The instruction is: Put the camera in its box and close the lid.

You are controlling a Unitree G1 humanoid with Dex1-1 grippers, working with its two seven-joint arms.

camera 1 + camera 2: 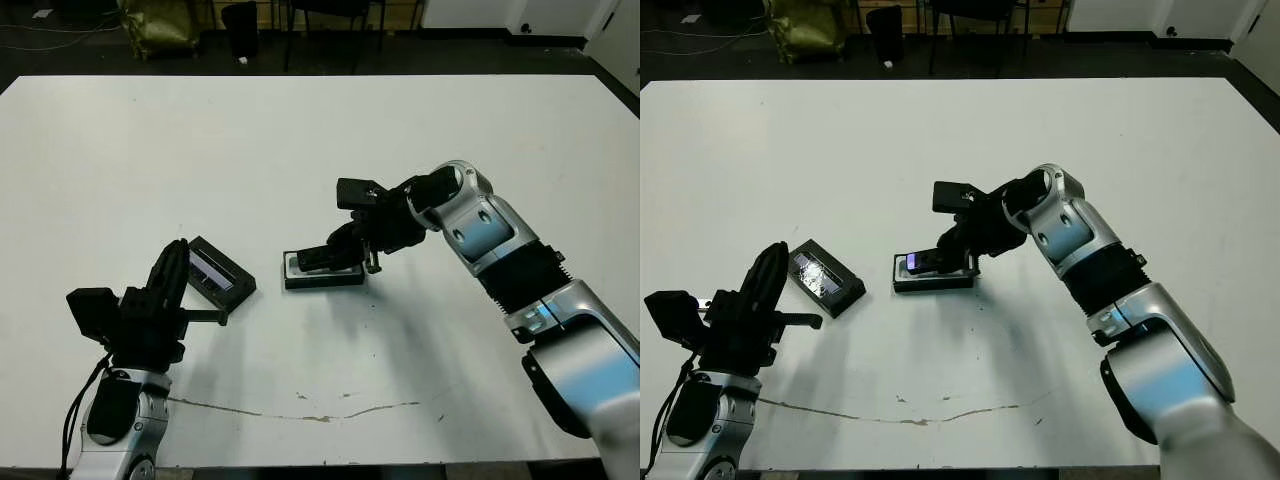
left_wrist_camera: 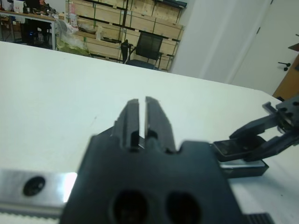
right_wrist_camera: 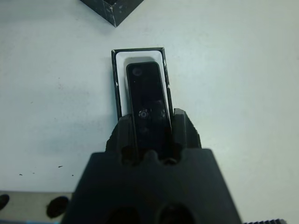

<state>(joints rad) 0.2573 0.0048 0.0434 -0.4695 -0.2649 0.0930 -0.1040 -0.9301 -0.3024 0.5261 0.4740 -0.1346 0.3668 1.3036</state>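
The box (image 1: pixel 323 277), a shallow black tray with a white lining (image 3: pixel 138 57), lies at the table's middle. The camera (image 3: pixel 146 95), a slim black bar with a small bluish screen (image 1: pixel 911 262), hangs tilted just over the box, lengthwise along it. My right gripper (image 1: pixel 336 252) is shut on the camera's near end, one finger on each long side. The lid (image 1: pixel 220 272), black with a shiny window, lies flat to the left of the box. My left gripper (image 1: pixel 181 248) is just left of the lid, shut and holding nothing.
A faint brown crack line (image 1: pixel 300 412) runs across the table near its front edge. Chairs (image 2: pixel 145 49), shelves with cartons and a bag (image 1: pixel 160 25) stand beyond the far edge. The lid's corner (image 3: pixel 112 9) shows past the box in the right wrist view.
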